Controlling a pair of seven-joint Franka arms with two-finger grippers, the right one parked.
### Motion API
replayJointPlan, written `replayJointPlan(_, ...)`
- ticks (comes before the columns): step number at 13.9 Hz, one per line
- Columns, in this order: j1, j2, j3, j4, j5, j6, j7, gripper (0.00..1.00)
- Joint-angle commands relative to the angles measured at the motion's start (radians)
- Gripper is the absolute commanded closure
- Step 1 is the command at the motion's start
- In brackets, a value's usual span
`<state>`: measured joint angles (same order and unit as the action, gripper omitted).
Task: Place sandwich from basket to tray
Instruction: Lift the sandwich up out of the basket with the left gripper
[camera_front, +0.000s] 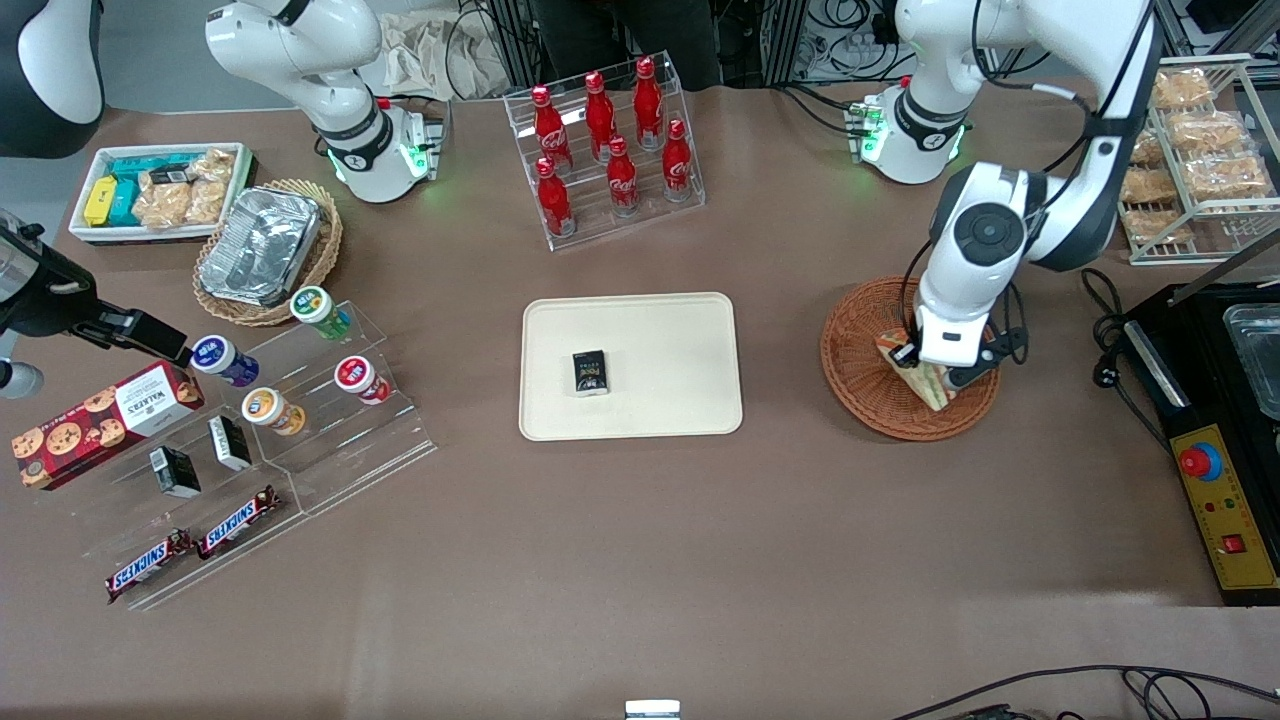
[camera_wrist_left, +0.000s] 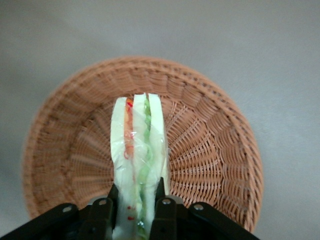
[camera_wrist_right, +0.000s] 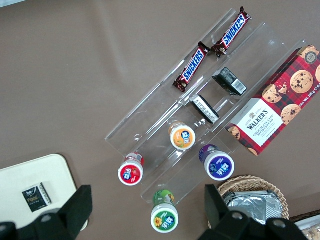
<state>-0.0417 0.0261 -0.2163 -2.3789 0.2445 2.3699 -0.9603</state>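
Observation:
The sandwich (camera_wrist_left: 137, 145), a wedge of white bread with orange-red and green filling in clear wrap, stands on edge between my fingers (camera_wrist_left: 161, 192). My gripper (camera_wrist_left: 137, 194) is shut on the sandwich (camera_front: 928, 382), directly above the round reddish-brown wicker basket (camera_front: 865, 395). Nothing else lies in the basket (camera_wrist_left: 210, 150). Whether the wedge still touches the weave I cannot tell. In the front view the gripper (camera_front: 938, 376) and wrist hide only the upper part of the sandwich. The cream tray (camera_front: 680, 400) lies flat at the table's middle, toward the parked arm from the basket, and its corner (camera_wrist_right: 35, 172) shows in the right wrist view.
A small black box (camera_front: 590, 372) lies on the tray. A rack of red bottles (camera_front: 610, 150) stands farther from the front camera than the tray. A black control box (camera_front: 1215, 500) and a wire rack of bread (camera_front: 1195, 150) flank the basket at the working arm's end.

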Motion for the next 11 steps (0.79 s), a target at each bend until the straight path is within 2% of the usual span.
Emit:
replayJointPlan(1, -0.004, -0.127, -0.032, 0.093, -0.032, -0.218, 0.096, 1.00)
replayJointPlan(3, -0.001, -0.153, -0.044, 0.211, -0.124, -0.357, 0.182, 1.00)
replayJointPlan(5, -0.006, -0.170, -0.048, 0.306, -0.165, -0.478, 0.262, 1.00)
replayJointPlan(6, -0.007, -0.184, -0.058, 0.322, -0.169, -0.485, 0.287, 1.00)
replayJointPlan(11, -0.009, -0.170, -0.244, 0.325, -0.198, -0.367, 0.223, 1.00)
